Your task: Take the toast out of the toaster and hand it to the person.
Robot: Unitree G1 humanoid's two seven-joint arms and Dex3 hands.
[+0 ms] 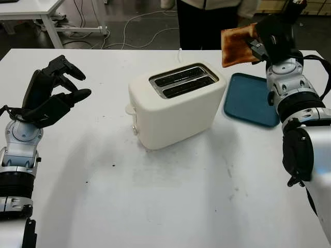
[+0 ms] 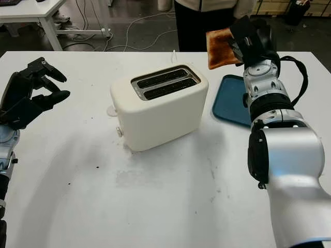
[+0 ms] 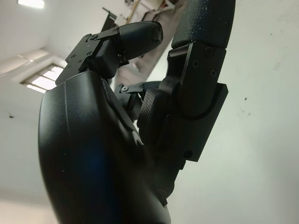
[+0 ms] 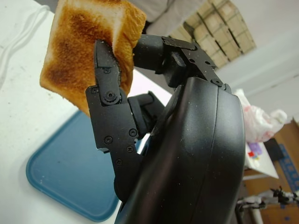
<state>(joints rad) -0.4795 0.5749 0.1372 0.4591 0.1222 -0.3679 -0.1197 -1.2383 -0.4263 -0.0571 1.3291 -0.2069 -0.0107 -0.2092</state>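
One toast point(image 1: 237, 47) in right robot hand point(image 1: 269, 36); one toaster point(image 1: 176, 103), one tray point(image 1: 253, 98).

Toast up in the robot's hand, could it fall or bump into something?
It might. The right hand pinches the toast only along one edge, high over the table, so it could slip or break and drop near the blue tray. The person stands close behind, so a fast reach could poke them. The left hand is open, over the table's left side, too far to catch it.
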